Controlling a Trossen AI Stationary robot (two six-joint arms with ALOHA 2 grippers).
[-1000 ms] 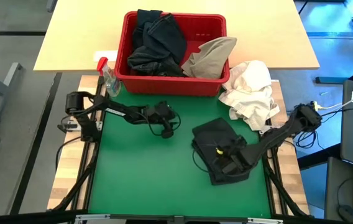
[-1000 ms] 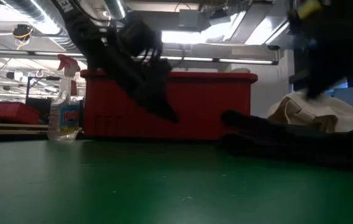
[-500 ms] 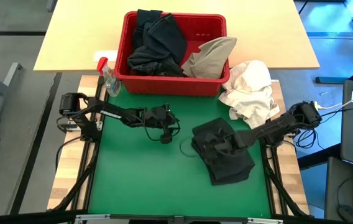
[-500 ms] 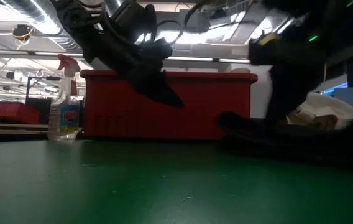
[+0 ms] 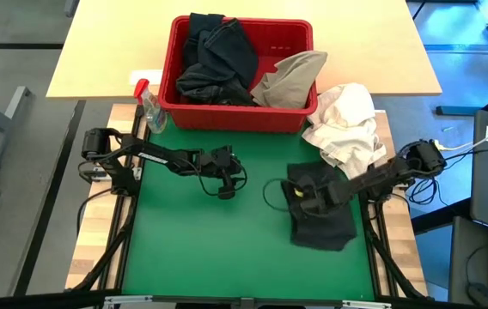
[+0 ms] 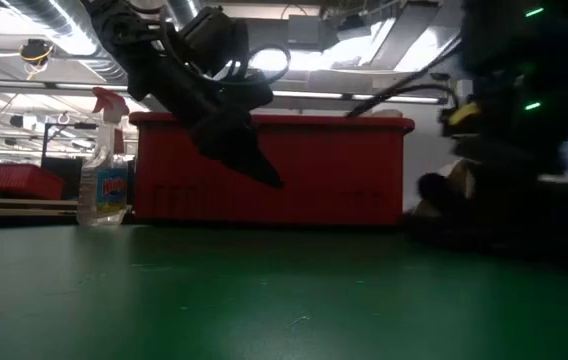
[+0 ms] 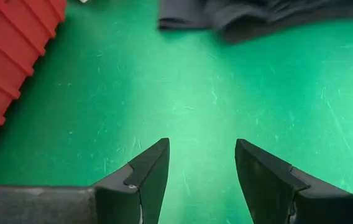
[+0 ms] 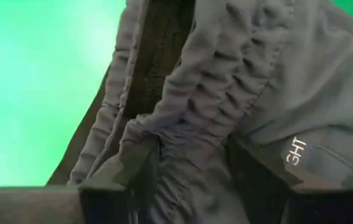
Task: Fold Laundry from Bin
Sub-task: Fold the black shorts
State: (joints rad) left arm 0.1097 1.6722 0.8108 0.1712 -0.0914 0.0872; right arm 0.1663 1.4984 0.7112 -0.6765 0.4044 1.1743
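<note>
A dark garment (image 5: pixel 323 215) lies bunched on the right half of the green mat (image 5: pixel 201 249). My right gripper (image 5: pixel 306 196) is down on its far left part and shut on it. My left gripper (image 5: pixel 225 190) hovers open over bare mat left of the garment, with nothing between its fingers (image 7: pixel 202 168). The garment's edge (image 7: pixel 257 18) shows ahead of it. The red bin (image 5: pixel 235 116) stands at the mat's far edge. In the bin are dark laundry (image 5: pixel 218 60) and one khaki piece (image 5: pixel 291 77), which leans over the right rim. My right gripper pinches a gathered, wrinkled ridge of the dark garment (image 8: pixel 189 140) between its two fingers, several layers bunched together. The fingers come from above, slanting down from the table's right. The rest of the garment lies on the mat.
A white cloth bundle (image 5: pixel 343 120) lies at the mat's far right corner, just beyond the garment. A clear spray bottle (image 5: pixel 149 107) stands at the bin's left end. The mat's left and near parts are bare green.
My right gripper has come down onto the dark garment and gone a little toward the far edge. The garment's left edge has drawn in toward the right, so the pile is narrower. Its right part has stayed about where it was.
</note>
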